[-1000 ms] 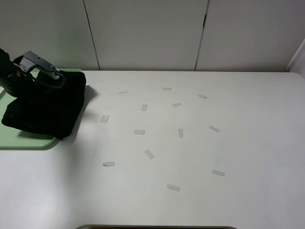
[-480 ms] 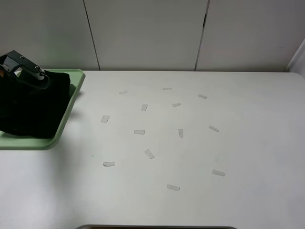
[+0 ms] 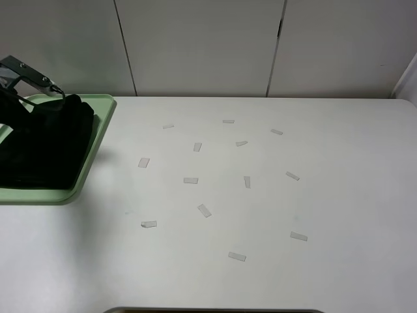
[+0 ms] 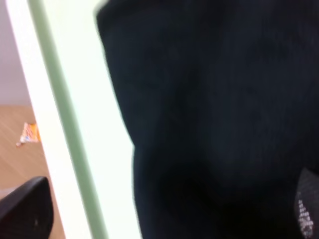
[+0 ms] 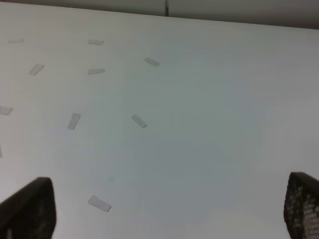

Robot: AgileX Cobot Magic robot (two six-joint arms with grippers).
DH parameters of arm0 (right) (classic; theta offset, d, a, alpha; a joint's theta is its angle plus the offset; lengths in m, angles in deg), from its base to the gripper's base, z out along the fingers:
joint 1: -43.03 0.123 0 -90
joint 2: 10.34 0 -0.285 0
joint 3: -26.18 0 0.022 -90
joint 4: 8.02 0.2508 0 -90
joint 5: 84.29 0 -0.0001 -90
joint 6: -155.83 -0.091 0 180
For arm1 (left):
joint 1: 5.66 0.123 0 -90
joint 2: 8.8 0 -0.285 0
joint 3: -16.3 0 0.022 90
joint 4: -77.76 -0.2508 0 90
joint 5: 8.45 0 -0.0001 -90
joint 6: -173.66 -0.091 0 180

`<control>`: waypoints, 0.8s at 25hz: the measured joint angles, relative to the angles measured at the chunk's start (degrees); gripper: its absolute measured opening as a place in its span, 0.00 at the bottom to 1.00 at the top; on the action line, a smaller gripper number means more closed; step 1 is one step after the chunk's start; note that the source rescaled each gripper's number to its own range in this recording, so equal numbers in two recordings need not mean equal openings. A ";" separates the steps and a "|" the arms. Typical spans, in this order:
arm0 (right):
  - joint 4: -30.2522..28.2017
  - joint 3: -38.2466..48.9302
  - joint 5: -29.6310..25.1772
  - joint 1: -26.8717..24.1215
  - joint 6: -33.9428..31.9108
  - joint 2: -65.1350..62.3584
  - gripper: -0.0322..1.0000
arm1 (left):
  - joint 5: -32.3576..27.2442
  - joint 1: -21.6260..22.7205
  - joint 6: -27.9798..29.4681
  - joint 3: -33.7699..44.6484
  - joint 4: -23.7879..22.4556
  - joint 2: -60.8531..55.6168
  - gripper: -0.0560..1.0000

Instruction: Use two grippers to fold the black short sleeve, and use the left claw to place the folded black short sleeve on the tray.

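Black short sleeve lies on the tray.

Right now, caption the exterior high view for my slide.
Folded black shirt lies on the green tray; left arm above it.

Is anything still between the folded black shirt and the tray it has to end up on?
Nothing visible is. The folded shirt already lies on the green tray, inside its rim. The left gripper sits right above it with no object between them.

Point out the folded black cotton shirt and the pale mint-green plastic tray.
folded black cotton shirt (image 3: 45,147), exterior high view, middle of the folded bundle
pale mint-green plastic tray (image 3: 103,120), exterior high view, raised rim on its right side
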State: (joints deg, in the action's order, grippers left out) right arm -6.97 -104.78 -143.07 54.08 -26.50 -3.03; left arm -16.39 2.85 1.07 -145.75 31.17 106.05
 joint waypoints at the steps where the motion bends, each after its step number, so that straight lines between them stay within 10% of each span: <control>1: 0.00 0.00 0.00 0.00 0.00 0.00 1.00 | 0.30 0.00 0.00 0.00 0.00 -0.44 0.98; 20: 0.00 0.00 0.00 0.00 0.00 0.00 1.00 | 1.68 -3.46 0.43 8.70 0.68 -1.46 1.00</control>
State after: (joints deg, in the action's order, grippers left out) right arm -6.97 -104.78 -143.07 54.08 -26.50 -3.03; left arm -14.71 -0.60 1.50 -137.05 31.85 104.60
